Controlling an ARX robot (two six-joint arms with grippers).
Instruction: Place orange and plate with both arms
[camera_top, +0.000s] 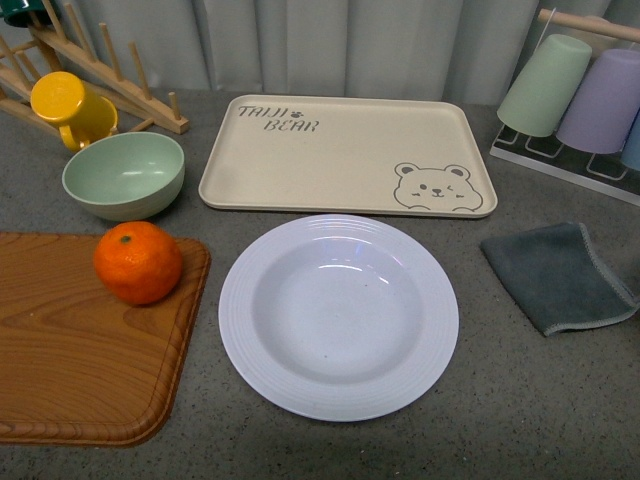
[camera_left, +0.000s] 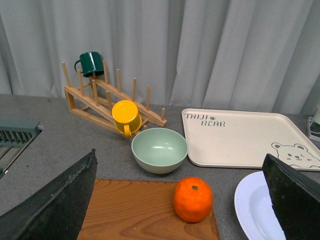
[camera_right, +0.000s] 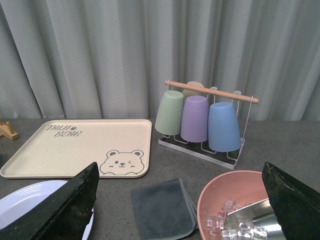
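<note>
The orange (camera_top: 138, 262) rests on the far right corner of a wooden cutting board (camera_top: 70, 350); in the left wrist view the orange (camera_left: 193, 199) lies between the wide-spread fingers of my left gripper (camera_left: 182, 200), which hangs open above and short of it. The white ridged plate (camera_top: 338, 315) sits on the grey counter in the middle, empty. Its edge shows as the plate (camera_left: 252, 210) and the plate (camera_right: 30, 202). My right gripper (camera_right: 180, 205) is open, high up and short of the grey cloth (camera_right: 162, 210), holding nothing. Neither arm appears in the front view.
A beige bear tray (camera_top: 345, 155) lies behind the plate. A pale green bowl (camera_top: 124, 174), a yellow mug (camera_top: 70, 108) and a wooden rack (camera_top: 100, 70) stand at the back left. Cups on a rack (camera_top: 580, 100) stand back right. A pink bowl with ice (camera_right: 235, 210) is at the right.
</note>
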